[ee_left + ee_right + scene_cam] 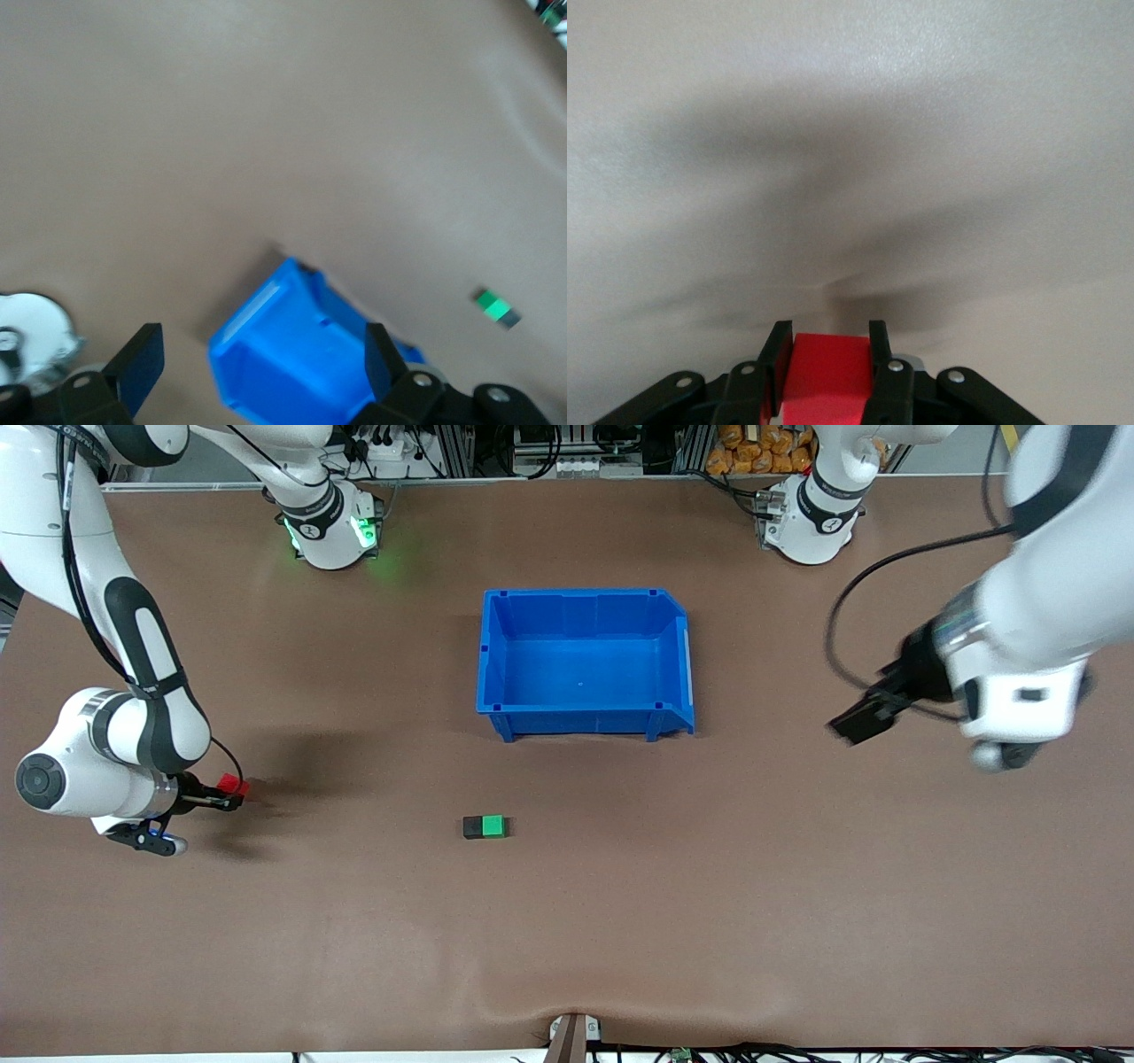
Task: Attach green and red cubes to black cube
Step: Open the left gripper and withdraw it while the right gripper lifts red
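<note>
We see right gripper (232, 793) pinching red cube (233, 784) low over table (620, 921) at right arm's end. Left gripper (257, 372) fingers spread wide, nothing between them, up in air over left arm's end. Green cube (493, 825) touching black cube (472, 827), both on table, nearer front camera than blue bin (585, 722).

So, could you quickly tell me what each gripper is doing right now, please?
Left gripper: open, holding nothing, up over the left arm's end of the table.
Right gripper: shut on the red cube.
</note>
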Available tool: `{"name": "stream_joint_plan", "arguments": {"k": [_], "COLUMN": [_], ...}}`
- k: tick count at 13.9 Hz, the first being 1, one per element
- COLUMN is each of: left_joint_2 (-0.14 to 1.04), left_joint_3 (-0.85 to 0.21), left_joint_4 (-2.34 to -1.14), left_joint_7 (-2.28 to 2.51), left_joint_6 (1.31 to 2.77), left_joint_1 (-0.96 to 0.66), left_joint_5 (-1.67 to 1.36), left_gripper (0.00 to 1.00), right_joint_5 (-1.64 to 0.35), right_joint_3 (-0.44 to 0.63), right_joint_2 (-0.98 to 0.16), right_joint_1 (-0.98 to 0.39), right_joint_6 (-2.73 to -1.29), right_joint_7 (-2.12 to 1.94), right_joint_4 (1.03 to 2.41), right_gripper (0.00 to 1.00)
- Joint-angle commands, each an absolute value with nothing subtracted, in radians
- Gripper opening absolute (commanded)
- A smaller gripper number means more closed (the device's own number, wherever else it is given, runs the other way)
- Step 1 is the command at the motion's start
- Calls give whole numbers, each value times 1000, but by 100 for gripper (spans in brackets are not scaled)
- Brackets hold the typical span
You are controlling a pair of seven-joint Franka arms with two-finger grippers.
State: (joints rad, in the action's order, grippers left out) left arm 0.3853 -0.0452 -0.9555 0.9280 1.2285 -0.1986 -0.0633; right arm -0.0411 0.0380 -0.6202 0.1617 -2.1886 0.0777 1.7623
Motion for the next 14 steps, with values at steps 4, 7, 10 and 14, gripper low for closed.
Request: {"name": "stream_joint_plan", "arguments": {"k": [4, 7, 10, 14], "left_joint_2": [126, -21, -127, -219], "left_joint_3": [-58, -58, -58, -55], "left_joint_4": [-1311, -1539, -1721, -1854], "left_joint_7": [617, 501, 388, 277], "left_joint_6": [1233, 1354, 1468, 1572], "left_joint_1": [-160, -127, -110, -83], "left_joint_5": [97, 106, 124, 123], "left_gripper": [100, 100, 100, 100], "right_joint_5": [-58, -90, -150, -166], "right_joint_3": [20, 17, 17, 17], "right_joint_2": [-618, -617, -617, -620], "right_joint_1": [155, 132, 130, 104], "right_joint_6": [-2171, -2171, -2163, -2164], "right_joint_7": [217, 314, 350, 414], "right_joint_4": [1743, 1743, 1730, 1724], "right_gripper": [0, 0, 0, 0]}}
